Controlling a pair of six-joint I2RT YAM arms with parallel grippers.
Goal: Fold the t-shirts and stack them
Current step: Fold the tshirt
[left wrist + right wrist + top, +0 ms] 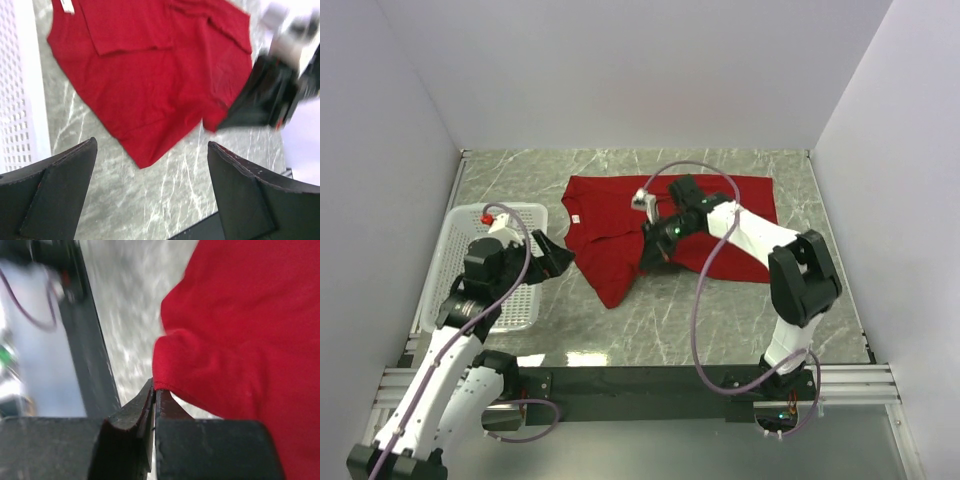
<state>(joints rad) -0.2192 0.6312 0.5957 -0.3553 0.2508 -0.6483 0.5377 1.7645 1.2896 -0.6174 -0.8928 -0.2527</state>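
Observation:
A deep-red t-shirt (610, 235) lies partly folded on the marble table, its small white neck tag (574, 217) at the left. My right gripper (650, 257) is shut on a hemmed edge of the t-shirt (165, 385) near its middle and holds that fold just above the table. My left gripper (563, 258) is open and empty, hovering left of the shirt's lower corner (142, 162). In the left wrist view the right gripper (225, 122) shows blurred, pinching the cloth.
A white mesh basket (460, 235) stands at the left, partly under my left arm. Grey walls close in the table on three sides. A black rail (650, 380) runs along the near edge.

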